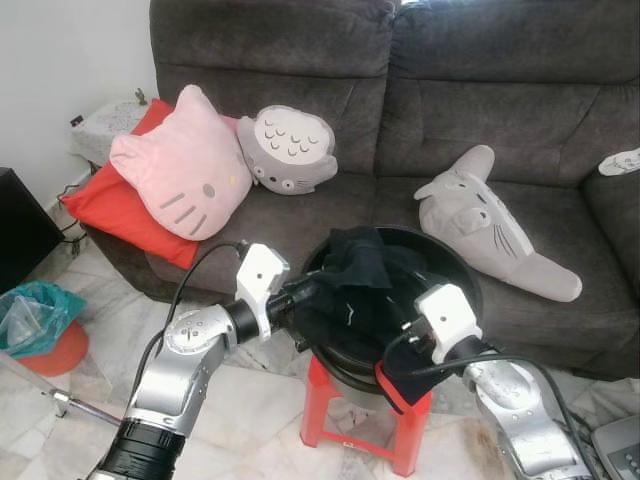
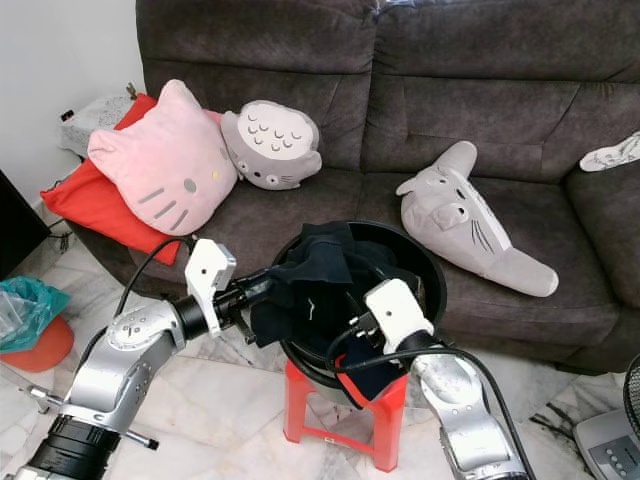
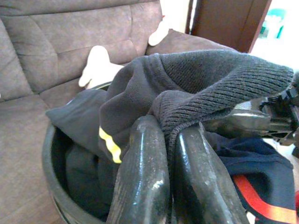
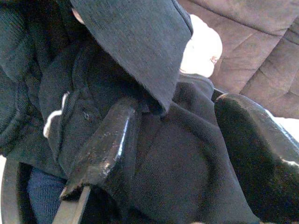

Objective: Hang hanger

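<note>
A black basin (image 1: 458, 268) full of dark clothes stands on a red stool (image 1: 318, 402) in front of the sofa. My left gripper (image 3: 170, 140) is at the basin's left rim, shut on a fold of a dark knit garment (image 3: 210, 79), which is lifted a little above the pile (image 1: 358, 258). My right gripper (image 4: 187, 140) reaches in from the basin's front right, its two fingers spread open with black cloth (image 4: 177, 177) lying between them. A navy piece with a red stripe (image 1: 392, 388) hangs over the front rim. No hanger can be made out.
Behind the basin is a dark grey sofa (image 1: 450, 100) with a pink cat cushion (image 1: 185, 165), a red cushion (image 1: 110, 205) and two grey plush toys (image 1: 290, 148). A red bucket with a teal bag (image 1: 40, 325) sits on the marble floor at the left.
</note>
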You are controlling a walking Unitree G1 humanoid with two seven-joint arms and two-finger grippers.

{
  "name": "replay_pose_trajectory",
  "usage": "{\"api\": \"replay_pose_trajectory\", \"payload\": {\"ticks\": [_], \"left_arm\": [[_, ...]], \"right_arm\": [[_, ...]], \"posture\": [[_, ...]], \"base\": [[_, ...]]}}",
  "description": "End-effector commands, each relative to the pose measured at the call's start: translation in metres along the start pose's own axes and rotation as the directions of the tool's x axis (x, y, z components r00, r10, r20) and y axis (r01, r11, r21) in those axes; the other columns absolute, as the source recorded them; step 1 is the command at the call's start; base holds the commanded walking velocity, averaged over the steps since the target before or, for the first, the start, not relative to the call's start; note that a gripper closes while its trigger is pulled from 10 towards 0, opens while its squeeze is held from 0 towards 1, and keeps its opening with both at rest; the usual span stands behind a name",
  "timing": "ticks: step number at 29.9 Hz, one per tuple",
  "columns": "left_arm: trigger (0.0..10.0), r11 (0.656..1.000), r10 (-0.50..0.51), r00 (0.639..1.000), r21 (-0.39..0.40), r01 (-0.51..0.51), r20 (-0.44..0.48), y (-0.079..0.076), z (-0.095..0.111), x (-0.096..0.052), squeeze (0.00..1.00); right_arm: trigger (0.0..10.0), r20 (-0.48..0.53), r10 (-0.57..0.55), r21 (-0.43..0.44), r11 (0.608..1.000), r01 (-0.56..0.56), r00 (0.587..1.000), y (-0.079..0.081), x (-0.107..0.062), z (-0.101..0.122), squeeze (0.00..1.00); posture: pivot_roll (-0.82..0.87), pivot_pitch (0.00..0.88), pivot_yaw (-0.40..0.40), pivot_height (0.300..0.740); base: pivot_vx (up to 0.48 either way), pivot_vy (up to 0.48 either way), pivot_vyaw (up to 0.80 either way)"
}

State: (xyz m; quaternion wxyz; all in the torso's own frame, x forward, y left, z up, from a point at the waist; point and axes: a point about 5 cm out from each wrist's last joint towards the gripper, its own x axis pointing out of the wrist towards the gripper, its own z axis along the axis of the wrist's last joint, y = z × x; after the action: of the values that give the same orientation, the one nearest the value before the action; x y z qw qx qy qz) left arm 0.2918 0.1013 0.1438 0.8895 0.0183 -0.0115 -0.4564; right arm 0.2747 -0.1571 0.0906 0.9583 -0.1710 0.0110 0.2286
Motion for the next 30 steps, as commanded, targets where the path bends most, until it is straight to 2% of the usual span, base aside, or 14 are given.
{"api": "replay_pose_trajectory", "payload": {"ticks": [1,3,5,12,21,24,30], "left_arm": [[10.0,1.0,-0.023,1.0,-0.008,0.023,-0.005,-0.003,0.001,0.001,0.0],[10.0,0.999,-0.03,1.0,-0.011,0.03,-0.006,-0.004,0.001,0.001,0.0],[10.0,0.996,-0.073,0.997,-0.046,0.072,-0.014,-0.008,0.001,0.0,0.0],[10.0,0.995,-0.091,0.996,-0.048,0.09,-0.024,-0.011,0.0,0.0,0.0],[10.0,0.994,-0.098,0.995,-0.049,0.097,-0.023,-0.012,0.002,0.002,0.0],[10.0,0.994,-0.097,0.995,-0.044,0.096,-0.026,-0.012,0.002,0.002,0.0],[10.0,0.994,-0.1,0.995,-0.042,0.098,-0.023,-0.012,0.004,0.002,0.0]], "right_arm": [[10.0,0.018,-0.011,0.008,1.0,0.011,1.0,0.001,0.002,-0.001,0.0],[10.0,0.021,-0.014,0.006,1.0,0.014,1.0,0.002,0.002,-0.002,0.0],[10.0,0.055,-0.074,-0.047,0.996,0.076,0.996,-0.001,0.004,-0.002,0.0],[10.0,0.091,-0.122,-0.076,0.989,0.129,0.988,-0.003,0.01,0.0,0.0],[10.0,0.158,-0.108,-0.054,0.992,0.118,0.982,0.003,0.023,0.008,0.0],[10.0,0.138,-0.028,-0.064,0.997,0.037,0.99,0.014,0.027,0.005,0.0],[10.0,0.086,-0.076,-0.088,0.993,0.084,0.993,0.012,0.032,-0.004,0.0]], "posture": [[-0.13,0.0,0.066,0.74],[-0.13,0.0,0.066,0.74],[-0.12,0.0,0.066,0.74],[-0.12,0.0,0.069,0.74],[-0.12,0.0,0.07,0.74],[-0.12,0.0,0.069,0.74],[-0.11,0.0,0.068,0.74]], "base": [[0.0,0.0,0.0],[0.0,0.0,0.0],[0.0,0.0,0.0],[0.0,0.0,0.0],[0.0,0.0,0.0],[0.0,0.0,0.0],[0.0,0.0,0.0]]}}
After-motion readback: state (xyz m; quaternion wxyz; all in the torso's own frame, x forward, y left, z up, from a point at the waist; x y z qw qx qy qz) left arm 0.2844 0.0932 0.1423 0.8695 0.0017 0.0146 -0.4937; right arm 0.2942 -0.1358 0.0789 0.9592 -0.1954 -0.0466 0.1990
